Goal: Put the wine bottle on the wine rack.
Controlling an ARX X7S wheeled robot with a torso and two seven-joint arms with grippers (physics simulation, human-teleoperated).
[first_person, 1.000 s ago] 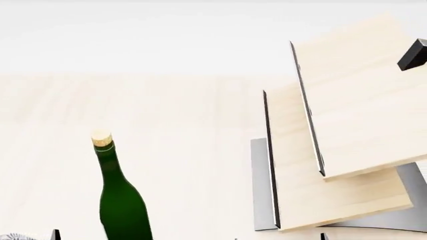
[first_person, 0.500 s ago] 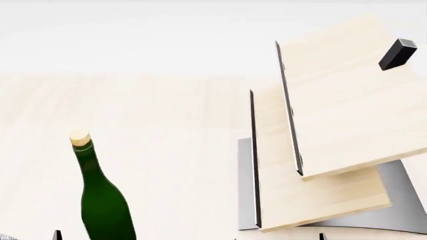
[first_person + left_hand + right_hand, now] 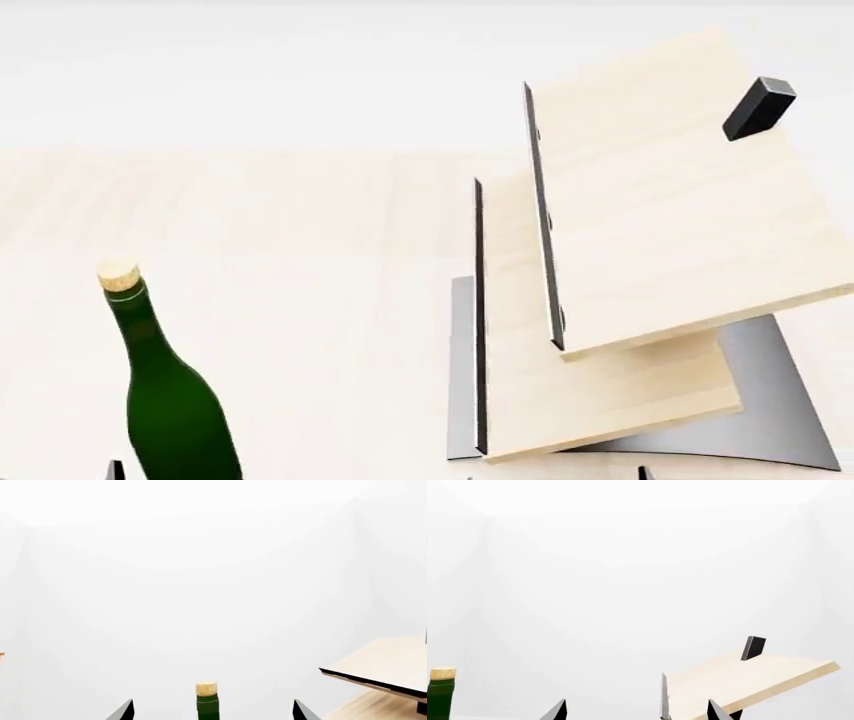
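Note:
The wine bottle [image 3: 171,410] stands upright on the light-wood tabletop at the lower left of the head view, dark green with a tan cork [image 3: 118,272]. Its neck [image 3: 207,706] shows centred between the wide-apart fingertips of my left gripper [image 3: 212,712], which is open and not touching it. The wine rack [image 3: 654,210] stands to the right: two slanted pale boards, a black peg [image 3: 758,108] and a grey base [image 3: 767,400]. My right gripper [image 3: 637,711] is open and holds nothing, with the rack's board [image 3: 747,680] beyond it.
The pale wooden tabletop [image 3: 307,250] stretches between bottle and rack and runs back to a white wall. Only dark fingertips [image 3: 115,470] show at the head view's lower edge. The rack's board corner [image 3: 383,665] juts into the left wrist view.
In the head view both the bottle and the rack have slid leftward by about the same amount, so the view has shifted to the right. The bottle still stands upright.

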